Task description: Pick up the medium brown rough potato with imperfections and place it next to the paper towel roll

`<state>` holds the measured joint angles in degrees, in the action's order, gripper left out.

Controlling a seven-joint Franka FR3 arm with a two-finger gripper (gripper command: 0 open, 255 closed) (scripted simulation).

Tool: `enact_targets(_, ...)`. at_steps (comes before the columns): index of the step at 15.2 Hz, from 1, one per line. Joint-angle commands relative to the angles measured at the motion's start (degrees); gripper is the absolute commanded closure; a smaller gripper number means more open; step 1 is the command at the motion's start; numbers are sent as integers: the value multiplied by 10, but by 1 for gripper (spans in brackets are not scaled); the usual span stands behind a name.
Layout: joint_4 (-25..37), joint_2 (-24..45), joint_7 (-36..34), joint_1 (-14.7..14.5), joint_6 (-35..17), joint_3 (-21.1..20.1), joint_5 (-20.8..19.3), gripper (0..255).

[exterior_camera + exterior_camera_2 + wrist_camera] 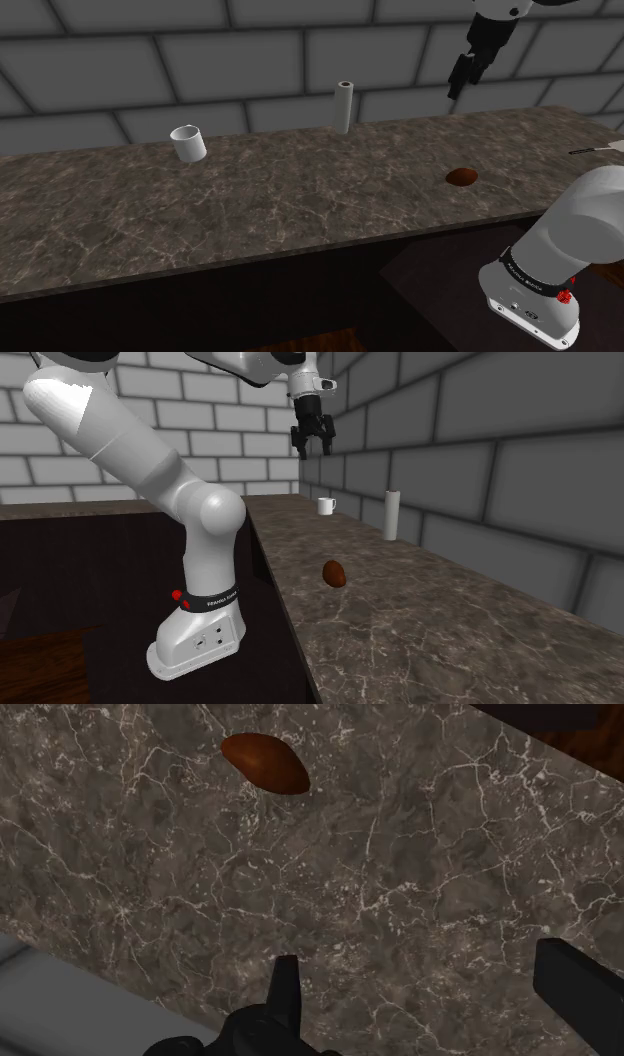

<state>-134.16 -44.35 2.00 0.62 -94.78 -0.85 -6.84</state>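
Potato [462,177], a reddish-brown oval, lies alone on the dark marbled surface [250,210] near its front edge, closest of all the things to the arm's base, so it looks an easy reach. The claw [314,452] hangs high over the surface with its fingers spread wide and nothing between them. In the wrist view it looks straight down at the stone, with the potato [265,762] well ahead of the fingertips, so the claw [430,994] is not yet lined up over it. That height and the released fingers suit an approach: the next move, I judge, is to shift across above the potato and descend. The paper towel roll [343,107] stands upright by the block wall, well apart from the potato. A white mug [188,144] sits further along, leaving bare stone beside the roll for the placing.
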Motion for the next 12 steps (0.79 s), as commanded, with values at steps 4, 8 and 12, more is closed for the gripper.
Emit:
enact_targets(4,-64,-32,66,-8,-35,45,-6,0)
enact_targets(8,-136,-60,156,-13,-80,110,-21,0)
enact_targets(12,-194,-68,249,-14,-126,183,-45,0)
